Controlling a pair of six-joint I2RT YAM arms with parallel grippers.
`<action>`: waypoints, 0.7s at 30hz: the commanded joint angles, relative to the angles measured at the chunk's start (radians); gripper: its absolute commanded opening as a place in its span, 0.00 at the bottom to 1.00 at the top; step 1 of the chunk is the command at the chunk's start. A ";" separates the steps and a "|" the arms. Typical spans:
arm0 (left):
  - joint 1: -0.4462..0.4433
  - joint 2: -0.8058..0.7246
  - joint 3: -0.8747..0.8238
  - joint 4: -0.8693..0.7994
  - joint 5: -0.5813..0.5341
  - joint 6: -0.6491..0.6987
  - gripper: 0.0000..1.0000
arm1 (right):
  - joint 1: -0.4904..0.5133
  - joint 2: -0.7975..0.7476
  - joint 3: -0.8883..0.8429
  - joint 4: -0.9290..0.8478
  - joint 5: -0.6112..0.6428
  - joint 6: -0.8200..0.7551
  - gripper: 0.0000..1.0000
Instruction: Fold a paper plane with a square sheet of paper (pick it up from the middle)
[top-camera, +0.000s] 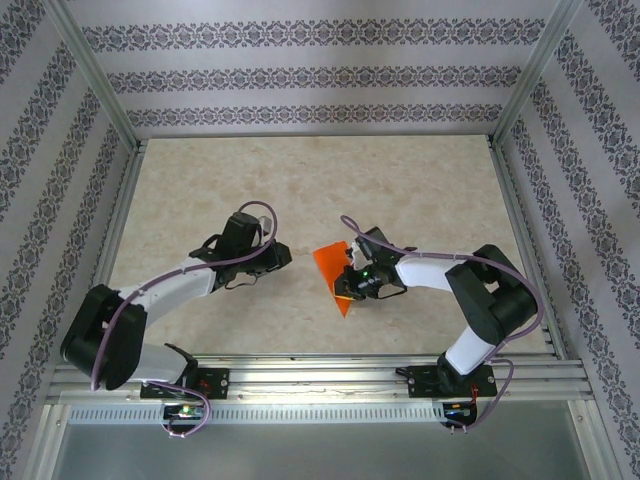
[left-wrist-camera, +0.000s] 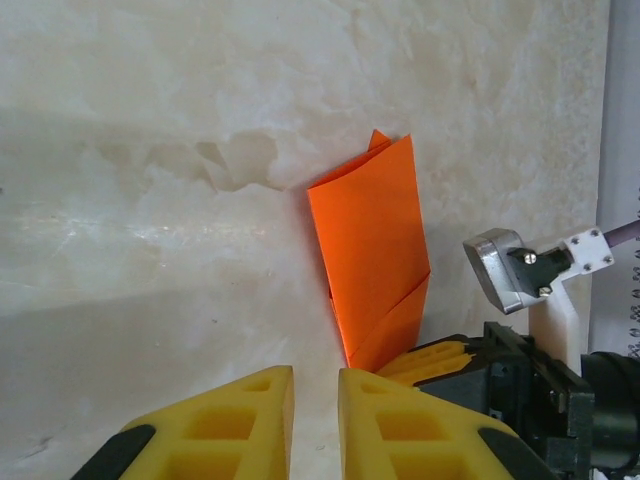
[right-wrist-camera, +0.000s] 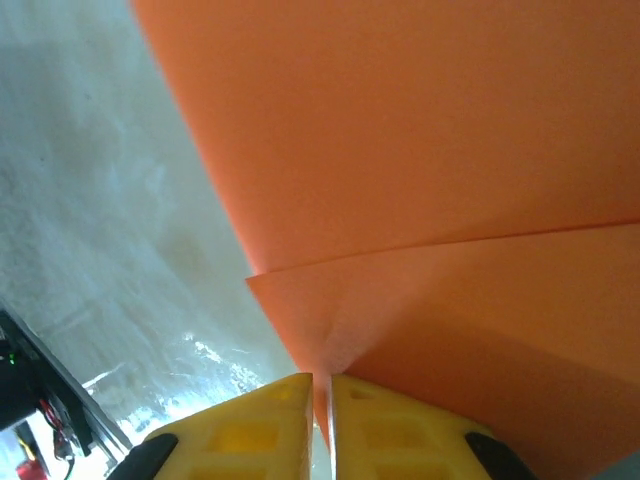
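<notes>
The orange sheet of paper (top-camera: 333, 266) is folded into a narrow shape with a diagonal flap and a pointed lower end. It lies on the table near the middle. My right gripper (top-camera: 347, 287) is shut on its lower tip; in the right wrist view the paper (right-wrist-camera: 420, 200) runs down between the yellow fingertips of that gripper (right-wrist-camera: 322, 382). My left gripper (top-camera: 284, 257) sits to the left of the paper, apart from it. In the left wrist view the folded paper (left-wrist-camera: 372, 240) lies just ahead of the left gripper (left-wrist-camera: 316, 378), whose jaws stand a narrow gap apart with nothing between them.
The beige marbled table (top-camera: 300, 190) is boxed in by metal frame rails (top-camera: 330, 372) and patterned walls. The right gripper's yellow fingers (left-wrist-camera: 440, 358) and its black body lie close to my left fingertips, on their right.
</notes>
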 joint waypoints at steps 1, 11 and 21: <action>-0.036 0.058 0.045 0.087 -0.003 -0.070 0.20 | 0.021 0.016 -0.030 0.102 0.041 0.138 0.12; -0.130 0.318 0.199 0.163 0.024 -0.139 0.05 | 0.102 0.077 -0.035 0.212 0.087 0.298 0.10; -0.130 0.434 0.230 0.080 -0.052 -0.138 0.00 | 0.106 0.080 -0.053 0.279 0.073 0.330 0.10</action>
